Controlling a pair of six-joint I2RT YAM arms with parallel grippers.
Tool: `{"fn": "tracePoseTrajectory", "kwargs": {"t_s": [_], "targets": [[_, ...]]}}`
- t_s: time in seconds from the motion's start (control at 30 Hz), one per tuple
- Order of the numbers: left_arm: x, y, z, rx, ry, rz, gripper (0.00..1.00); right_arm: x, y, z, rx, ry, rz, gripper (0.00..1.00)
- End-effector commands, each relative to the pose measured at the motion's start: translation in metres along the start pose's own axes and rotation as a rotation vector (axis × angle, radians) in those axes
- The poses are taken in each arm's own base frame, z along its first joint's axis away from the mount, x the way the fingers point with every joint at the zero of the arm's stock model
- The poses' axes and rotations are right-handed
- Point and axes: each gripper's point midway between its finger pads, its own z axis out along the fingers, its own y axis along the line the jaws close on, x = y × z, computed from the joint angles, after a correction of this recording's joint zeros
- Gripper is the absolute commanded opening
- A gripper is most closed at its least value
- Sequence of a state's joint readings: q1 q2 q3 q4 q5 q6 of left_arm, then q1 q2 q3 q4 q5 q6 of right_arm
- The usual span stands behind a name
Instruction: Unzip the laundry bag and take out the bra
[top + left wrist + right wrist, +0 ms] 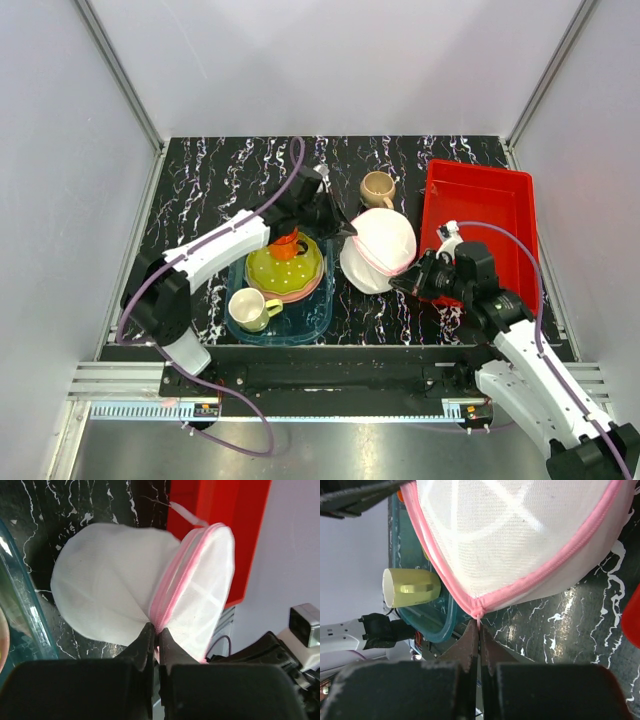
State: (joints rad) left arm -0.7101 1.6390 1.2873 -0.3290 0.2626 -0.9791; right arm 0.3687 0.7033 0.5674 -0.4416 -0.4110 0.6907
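The laundry bag (380, 250), a white mesh dome with pink zip edging, stands lifted between both grippers at the table's middle. My left gripper (345, 231) is shut on the pink zip edging at the bag's left side; the left wrist view shows its jaws (156, 632) pinching the edging of the bag (110, 595). My right gripper (402, 284) is shut on the thin zip pull at the bag's near right corner, which shows in the right wrist view (479, 627) below the bag (520, 530). The zip looks closed. The bra is hidden.
A red tray (480, 215) lies right of the bag. A tan mug (377, 188) stands behind it. On the left, a teal tray (305, 322) holds a yellow-green plate (283, 268), an orange item (288, 243) and a yellow-green cup (250, 310).
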Motion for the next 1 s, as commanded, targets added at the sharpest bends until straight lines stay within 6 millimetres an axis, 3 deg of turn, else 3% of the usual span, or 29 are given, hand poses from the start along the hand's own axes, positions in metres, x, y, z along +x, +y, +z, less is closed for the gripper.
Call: {"fn": "tracePoseTrajectory", "kwargs": {"t_s": [0.0, 0.13, 0.17, 0.23, 0.27, 0.37, 0.43, 0.47, 0.5, 0.6, 0.63, 0.7, 0.83, 0.97], "targets": [[-0.036, -0.024, -0.009, 0.089, -0.028, 0.095, 0.0, 0.02, -0.001, -0.002, -0.024, 0.059, 0.07, 0.0], [-0.026, -0.04, 0.004, 0.137, 0.047, 0.127, 0.0, 0.004, 0.013, 0.0, -0.055, 0.027, 0.057, 0.0], [-0.024, -0.046, 0.005, 0.148, 0.053, 0.142, 0.05, -0.002, 0.016, 0.0, -0.058, 0.014, 0.043, 0.0], [-0.021, -0.049, 0.004, 0.158, 0.058, 0.17, 0.33, -0.008, 0.016, 0.006, -0.044, 0.019, 0.04, 0.0], [-0.019, -0.054, 0.001, 0.177, 0.061, 0.186, 0.52, -0.015, 0.02, 0.006, -0.045, 0.004, 0.023, 0.0], [-0.016, -0.076, -0.018, 0.241, 0.037, 0.274, 0.73, -0.023, 0.021, 0.013, -0.038, -0.008, 0.019, 0.0], [-0.015, -0.075, -0.025, 0.221, 0.027, 0.291, 0.89, -0.029, 0.023, 0.016, -0.044, -0.029, 0.015, 0.0], [-0.015, -0.078, -0.035, 0.223, 0.015, 0.292, 0.89, -0.03, 0.022, 0.017, -0.041, -0.033, 0.011, 0.0], [-0.012, -0.066, -0.036, 0.174, 0.017, 0.275, 0.9, -0.03, 0.022, 0.018, -0.041, -0.033, 0.011, 0.0], [-0.005, -0.059, -0.054, 0.147, -0.011, 0.254, 0.91, -0.029, 0.021, 0.022, -0.044, -0.021, 0.013, 0.0], [0.006, -0.048, -0.051, 0.127, 0.01, 0.242, 0.93, -0.027, 0.02, 0.023, -0.046, -0.013, 0.012, 0.0], [0.024, -0.049, -0.056, 0.128, 0.036, 0.254, 0.99, -0.022, 0.017, 0.025, -0.046, 0.007, 0.012, 0.0], [0.057, -0.03, -0.046, 0.08, 0.098, 0.237, 0.99, -0.019, 0.015, 0.024, -0.044, 0.016, 0.002, 0.0], [0.068, -0.027, -0.035, 0.06, 0.131, 0.206, 0.99, -0.017, 0.012, 0.027, -0.037, 0.025, 0.01, 0.0]]}}
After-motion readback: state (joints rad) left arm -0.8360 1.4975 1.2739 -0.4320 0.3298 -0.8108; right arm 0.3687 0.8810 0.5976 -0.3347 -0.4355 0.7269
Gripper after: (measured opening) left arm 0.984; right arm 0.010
